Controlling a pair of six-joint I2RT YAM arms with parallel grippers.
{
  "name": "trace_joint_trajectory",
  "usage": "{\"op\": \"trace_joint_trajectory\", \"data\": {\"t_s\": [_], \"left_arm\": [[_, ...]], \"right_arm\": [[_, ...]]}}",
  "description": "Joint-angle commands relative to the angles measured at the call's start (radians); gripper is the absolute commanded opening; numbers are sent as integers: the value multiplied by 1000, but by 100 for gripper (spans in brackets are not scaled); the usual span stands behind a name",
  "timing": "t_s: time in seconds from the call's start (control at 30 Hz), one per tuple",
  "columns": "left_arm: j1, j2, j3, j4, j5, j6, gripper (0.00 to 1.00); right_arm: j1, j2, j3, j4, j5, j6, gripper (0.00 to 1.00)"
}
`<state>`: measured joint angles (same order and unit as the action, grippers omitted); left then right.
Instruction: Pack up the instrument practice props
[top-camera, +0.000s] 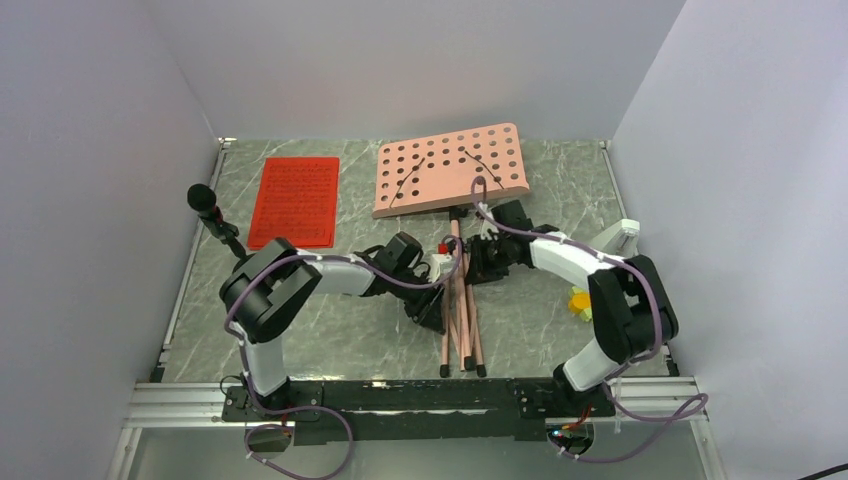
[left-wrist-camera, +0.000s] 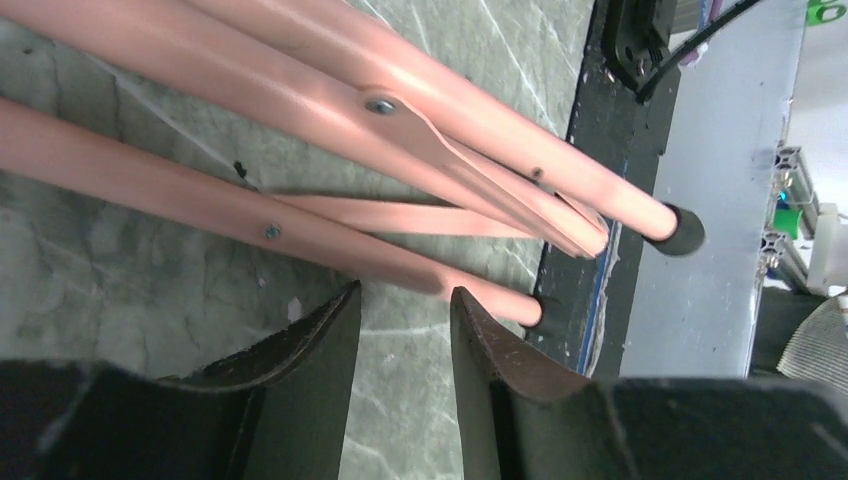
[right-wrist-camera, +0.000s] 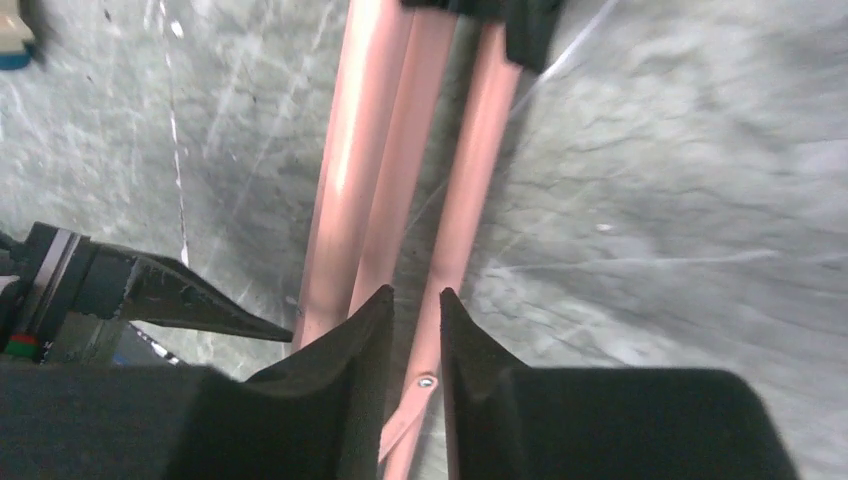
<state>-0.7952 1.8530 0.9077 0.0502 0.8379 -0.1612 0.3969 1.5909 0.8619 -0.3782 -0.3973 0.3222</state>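
Beside the folded legs (left-wrist-camera: 400, 150) of the music stand (top-camera: 450, 170), which lay flat on the table (top-camera: 330, 340) with its long axis running near to far, the left claw (left-wrist-camera: 405, 295) stood part open and empty, the legs just past its tips. Opposite, the right claw (right-wrist-camera: 415, 295) sat nearly closed over a thin brace (right-wrist-camera: 427, 382); whether it gripped was unclear. Both arms looked equally near.

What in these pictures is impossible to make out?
Top view: print on the red paper sheet is too small to read.
Top view: small yellow object is half hidden behind the right arm.
Right wrist view: blur hides whether the right gripper pinches a leg of the salmon-pink metal music stand.
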Motion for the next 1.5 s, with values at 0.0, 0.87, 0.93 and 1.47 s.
{"op": "trace_joint_trajectory", "data": {"t_s": [0.0,0.87,0.93,1.47], "left_arm": [[21,-137,48,-165,-6,178,44],[392,-443,96,-527,-77,440,55],[411,-438,111,-518,-73,433,55],[443,-397,168,-503,-56,412,58]], "right_arm": [[-59,-121,76,-85,65,-75,34],[158,261,264,-146,337,117,94],[175,280,256,-149,349,130,81],[249,226,284,-158,278,213,77]]}}
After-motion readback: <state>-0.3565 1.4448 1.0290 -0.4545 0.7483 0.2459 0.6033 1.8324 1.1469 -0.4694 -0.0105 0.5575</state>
